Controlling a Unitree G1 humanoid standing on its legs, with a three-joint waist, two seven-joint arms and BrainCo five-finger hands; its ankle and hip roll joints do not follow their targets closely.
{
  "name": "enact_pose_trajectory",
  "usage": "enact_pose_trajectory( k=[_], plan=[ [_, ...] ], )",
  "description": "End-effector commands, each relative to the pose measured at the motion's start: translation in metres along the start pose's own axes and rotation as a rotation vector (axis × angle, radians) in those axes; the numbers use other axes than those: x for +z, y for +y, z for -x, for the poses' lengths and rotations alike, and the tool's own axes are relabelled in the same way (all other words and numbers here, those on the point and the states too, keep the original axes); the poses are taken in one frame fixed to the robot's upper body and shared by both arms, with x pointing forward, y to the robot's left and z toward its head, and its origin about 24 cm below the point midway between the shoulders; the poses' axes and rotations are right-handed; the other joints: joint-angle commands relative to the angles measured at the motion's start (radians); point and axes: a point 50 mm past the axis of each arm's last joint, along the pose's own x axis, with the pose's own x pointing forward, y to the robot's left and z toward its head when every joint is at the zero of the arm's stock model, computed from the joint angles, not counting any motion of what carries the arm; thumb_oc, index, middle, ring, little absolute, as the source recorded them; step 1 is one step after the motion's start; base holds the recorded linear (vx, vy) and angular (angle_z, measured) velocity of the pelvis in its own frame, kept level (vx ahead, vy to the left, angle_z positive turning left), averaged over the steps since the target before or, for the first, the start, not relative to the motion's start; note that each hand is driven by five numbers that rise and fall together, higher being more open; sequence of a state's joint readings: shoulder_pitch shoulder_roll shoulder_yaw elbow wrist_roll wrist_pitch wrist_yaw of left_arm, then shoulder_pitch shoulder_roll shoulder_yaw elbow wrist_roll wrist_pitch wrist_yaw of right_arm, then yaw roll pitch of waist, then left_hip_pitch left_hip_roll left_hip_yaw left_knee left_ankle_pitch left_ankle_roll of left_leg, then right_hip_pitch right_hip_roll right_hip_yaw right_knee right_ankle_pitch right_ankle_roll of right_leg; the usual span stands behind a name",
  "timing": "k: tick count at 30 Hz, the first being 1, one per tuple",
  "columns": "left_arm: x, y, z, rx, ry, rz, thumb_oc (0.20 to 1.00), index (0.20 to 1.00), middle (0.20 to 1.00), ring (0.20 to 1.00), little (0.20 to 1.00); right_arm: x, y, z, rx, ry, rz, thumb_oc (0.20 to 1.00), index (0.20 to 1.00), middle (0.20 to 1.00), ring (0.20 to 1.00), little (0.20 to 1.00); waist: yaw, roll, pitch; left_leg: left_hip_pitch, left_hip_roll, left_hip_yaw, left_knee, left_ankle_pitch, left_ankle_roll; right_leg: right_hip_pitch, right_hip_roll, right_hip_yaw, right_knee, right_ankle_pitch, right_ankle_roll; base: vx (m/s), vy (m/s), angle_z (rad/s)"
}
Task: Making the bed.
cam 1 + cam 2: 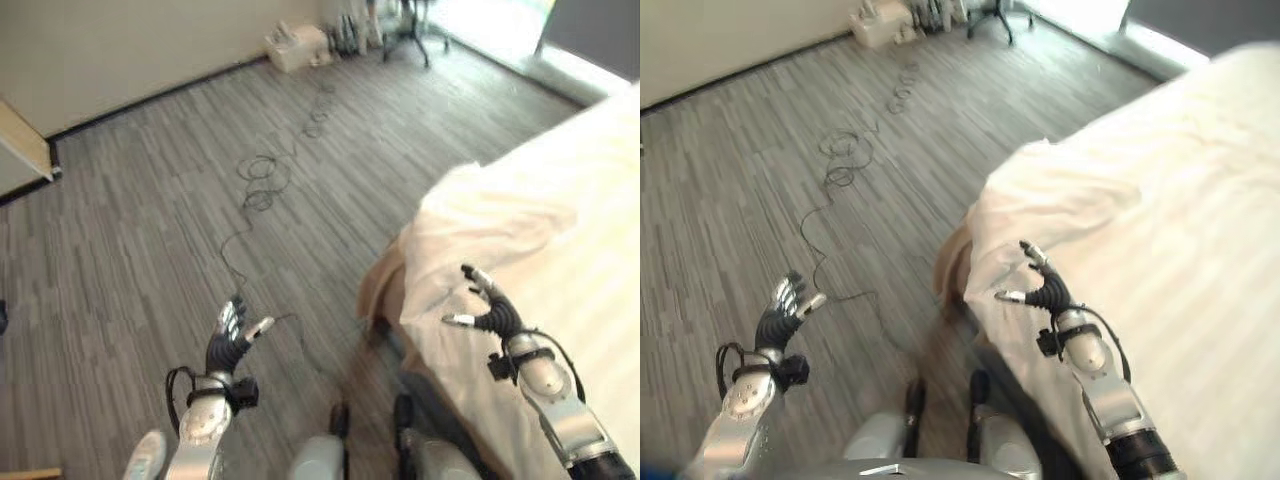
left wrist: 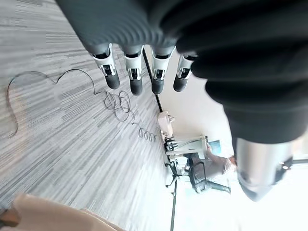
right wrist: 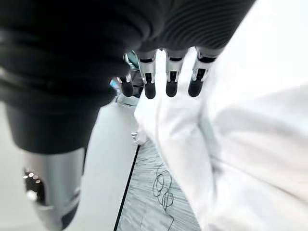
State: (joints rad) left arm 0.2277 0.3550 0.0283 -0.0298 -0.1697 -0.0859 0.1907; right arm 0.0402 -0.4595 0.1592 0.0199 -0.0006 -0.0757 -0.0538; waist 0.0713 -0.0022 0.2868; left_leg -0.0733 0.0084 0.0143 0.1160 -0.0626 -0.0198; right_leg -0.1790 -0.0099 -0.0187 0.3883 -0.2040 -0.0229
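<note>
Right hand (image 1: 1045, 290) is hovering with fingers spread and relaxed, gripping nothing; I'm seeing the white sheet (image 1: 1160, 200) lying just under and ahead of its fingertips, draping over the bed corner (image 1: 455, 190) a little beyond them. Left hand (image 1: 228, 345) is hanging over the wood floor (image 1: 150, 200), fingers straight and loose, holding nothing, well apart from the sheet. I'm spotting a thin cable (image 1: 262, 180) coiling on the floor ahead of that hand.
</note>
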Motion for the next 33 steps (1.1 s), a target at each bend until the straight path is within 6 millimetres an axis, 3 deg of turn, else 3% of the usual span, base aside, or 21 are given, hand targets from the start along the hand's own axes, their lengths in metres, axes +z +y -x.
enact_pose_trajectory(
  k=[1, 4, 7, 9, 11, 13, 15, 16, 17, 18, 19, 20, 21, 24, 26, 29, 30, 33],
  plan=[
    [0.049, 0.025, -0.016, 0.099, -0.260, -0.159, 1.000, 1.000, 1.000, 1.000, 1.000, 0.035, -0.018, 0.000, -0.069, -0.195, 0.041, 1.000, 1.000, 1.000, 1.000, 1.000, -0.051, 0.001, -0.052, -0.090, 0.087, -0.117, -0.158, 0.119, -0.044, 0.330, -0.033, 0.057, -0.399, -0.013, 0.085, 0.28, 0.348, -0.41],
    [0.062, 0.029, -0.025, 0.110, -0.311, -0.209, 1.000, 1.000, 1.000, 1.000, 1.000, 0.037, -0.023, 0.002, -0.087, -0.204, 0.065, 1.000, 1.000, 1.000, 1.000, 1.000, -0.063, 0.001, -0.078, -0.048, 0.097, -0.079, -0.191, 0.127, -0.040, 0.316, -0.052, 0.077, -0.369, -0.005, 0.101, 0.23, 0.321, -0.87],
    [0.076, 0.033, -0.029, 0.107, -0.365, -0.246, 1.000, 1.000, 1.000, 1.000, 1.000, 0.037, -0.028, 0.001, -0.107, -0.198, 0.100, 1.000, 1.000, 1.000, 1.000, 1.000, -0.075, -0.020, -0.097, 0.011, 0.099, 0.000, -0.192, 0.090, -0.017, 0.278, -0.083, 0.101, -0.290, 0.004, 0.139, 0.25, 0.325, -0.79],
    [0.079, 0.035, -0.028, 0.100, -0.376, -0.246, 1.000, 1.000, 1.000, 1.000, 1.000, 0.034, -0.032, 0.002, -0.130, -0.178, 0.095, 1.000, 1.000, 1.000, 1.000, 1.000, -0.074, -0.029, -0.096, 0.043, 0.102, 0.047, -0.189, 0.066, 0.002, 0.249, -0.107, 0.066, -0.231, 0.017, 0.163, 0.16, 0.268, -1.33],
    [0.079, 0.035, -0.025, 0.091, -0.374, -0.239, 1.000, 1.000, 1.000, 1.000, 1.000, 0.030, -0.035, 0.004, -0.162, -0.158, 0.093, 1.000, 1.000, 1.000, 1.000, 1.000, -0.068, -0.034, -0.082, 0.082, 0.108, 0.107, -0.185, 0.039, 0.013, 0.201, -0.144, -0.031, -0.126, 0.044, 0.183, 0.10, 0.229, -1.26],
    [0.075, 0.034, -0.022, 0.077, -0.359, -0.240, 1.000, 1.000, 1.000, 1.000, 1.000, 0.028, -0.037, 0.004, -0.180, -0.150, 0.086, 1.000, 1.000, 1.000, 1.000, 1.000, -0.060, -0.032, -0.070, 0.113, 0.112, 0.167, -0.183, 0.013, 0.022, 0.161, -0.202, -0.188, -0.050, 0.086, 0.196, 0.06, 0.228, -1.07],
    [0.068, 0.037, -0.016, 0.072, -0.323, -0.245, 1.000, 1.000, 1.000, 1.000, 1.000, 0.028, -0.037, 0.004, -0.197, -0.149, 0.073, 1.000, 1.000, 1.000, 1.000, 1.000, -0.043, -0.030, -0.068, 0.140, 0.110, 0.231, -0.182, -0.011, 0.030, 0.166, -0.261, -0.374, -0.029, 0.099, 0.187, 0.07, 0.187, -0.97],
    [0.068, 0.037, -0.016, 0.072, -0.322, -0.245, 1.000, 1.000, 1.000, 1.000, 1.000, 0.028, -0.037, 0.004, -0.196, -0.149, 0.073, 1.000, 1.000, 1.000, 1.000, 1.000, -0.045, -0.031, -0.066, 0.141, 0.109, 0.230, -0.182, -0.012, 0.030, 0.168, -0.262, -0.375, -0.028, 0.099, 0.188, 0.10, 0.112, -1.00],
    [0.063, 0.038, -0.012, 0.069, -0.298, -0.240, 1.000, 1.000, 1.000, 1.000, 1.000, 0.030, -0.037, 0.003, -0.199, -0.160, 0.064, 1.000, 1.000, 1.000, 1.000, 1.000, -0.045, -0.036, -0.063, 0.159, 0.109, 0.259, -0.182, -0.021, 0.034, 0.141, -0.229, -0.416, -0.045, 0.093, 0.180, 0.09, 0.046, -1.05],
    [0.061, 0.038, -0.011, 0.070, -0.293, -0.237, 1.000, 1.000, 1.000, 1.000, 1.000, 0.030, -0.037, 0.005, -0.206, -0.161, 0.059, 1.000, 1.000, 1.000, 1.000, 1.000, -0.051, -0.036, -0.056, 0.166, 0.109, 0.257, -0.178, -0.027, 0.033, 0.105, -0.194, -0.395, -0.048, 0.087, 0.177, 0.09, 0.044, -0.94],
    [0.061, 0.038, -0.011, 0.069, -0.293, -0.237, 1.000, 1.000, 1.000, 1.000, 1.000, 0.030, -0.037, 0.005, -0.206, -0.161, 0.059, 1.000, 1.000, 1.000, 1.000, 1.000, -0.048, -0.035, -0.057, 0.165, 0.110, 0.259, -0.177, -0.028, 0.033, 0.103, -0.193, -0.392, -0.047, 0.086, 0.176, 0.10, -0.018, -0.90],
    [0.060, 0.037, -0.014, 0.080, -0.288, -0.228, 1.000, 1.000, 1.000, 1.000, 1.000, 0.026, -0.039, 0.010, -0.232, -0.147, 0.049, 1.000, 1.000, 1.000, 1.000, 1.000, -0.064, -0.041, -0.049, 0.172, 0.092, 0.245, -0.156, -0.052, 0.028, 0.071, -0.133, -0.338, -0.130, 0.074, 0.164, 0.11, -0.041, -0.61],
    [0.061, 0.038, -0.017, 0.088, -0.293, -0.236, 1.000, 1.000, 1.000, 1.000, 1.000, 0.025, -0.038, 0.011, -0.236, -0.149, 0.039, 1.000, 1.000, 1.000, 1.000, 1.000, -0.056, -0.044, -0.048, 0.171, 0.091, 0.250, -0.129, -0.069, 0.028, 0.091, -0.140, -0.362, -0.179, 0.078, 0.152, 0.21, -0.068, -0.24],
    [0.064, 0.040, -0.020, 0.114, -0.313, -0.259, 1.000, 1.000, 1.000, 1.000, 1.000, 0.023, -0.035, 0.011, -0.222, -0.145, 0.032, 1.000, 1.000, 1.000, 1.000, 1.000, -0.049, -0.033, -0.068, 0.168, 0.099, 0.254, -0.023, -0.131, 0.012, 0.174, -0.119, -0.344, -0.293, 0.059, 0.128, 0.18, -0.115, -0.14],
    [0.068, 0.042, -0.018, 0.138, -0.335, -0.240, 1.000, 1.000, 1.000, 1.000, 1.000, 0.022, -0.039, 0.013, -0.223, -0.142, 0.029, 1.000, 1.000, 1.000, 1.000, 1.000, -0.046, -0.019, -0.068, 0.107, 0.127, 0.261, 0.166, -0.161, -0.005, 0.218, -0.111, -0.330, -0.333, 0.050, 0.098, 0.13, -0.101, -0.21],
    [0.077, 0.047, -0.019, 0.187, -0.381, -0.221, 1.000, 1.000, 1.000, 1.000, 1.000, 0.021, -0.048, 0.017, -0.245, -0.138, 0.051, 1.000, 1.000, 1.000, 1.000, 1.000, -0.049, 0.006, -0.051, 0.015, 0.171, 0.233, 0.408, -0.108, -0.059, 0.287, -0.083, -0.318, -0.391, 0.031, 0.056, 0.05, -0.088, -0.29],
    [0.082, 0.049, -0.020, 0.211, -0.402, -0.231, 1.000, 1.000, 1.000, 1.000, 1.000, 0.019, -0.052, 0.018, -0.249, -0.130, 0.062, 1.000, 1.000, 1.000, 1.000, 1.000, -0.056, 0.009, -0.041, -0.019, 0.174, 0.237, 0.439, -0.052, -0.063, 0.300, -0.085, -0.331, -0.410, 0.044, 0.045, -0.02, -0.004, -0.26],
    [0.098, 0.062, -0.024, 0.283, -0.460, -0.284, 1.000, 1.000, 1.000, 1.000, 1.000, 0.015, -0.060, 0.019, -0.256, -0.104, 0.110, 1.000, 1.000, 1.000, 1.000, 1.000, -0.077, 0.018, -0.038, -0.039, 0.185, 0.240, 0.363, -0.055, -0.063, 0.316, -0.098, -0.326, -0.434, 0.045, 0.058, 0.02, 0.087, -0.13]
  ],
)
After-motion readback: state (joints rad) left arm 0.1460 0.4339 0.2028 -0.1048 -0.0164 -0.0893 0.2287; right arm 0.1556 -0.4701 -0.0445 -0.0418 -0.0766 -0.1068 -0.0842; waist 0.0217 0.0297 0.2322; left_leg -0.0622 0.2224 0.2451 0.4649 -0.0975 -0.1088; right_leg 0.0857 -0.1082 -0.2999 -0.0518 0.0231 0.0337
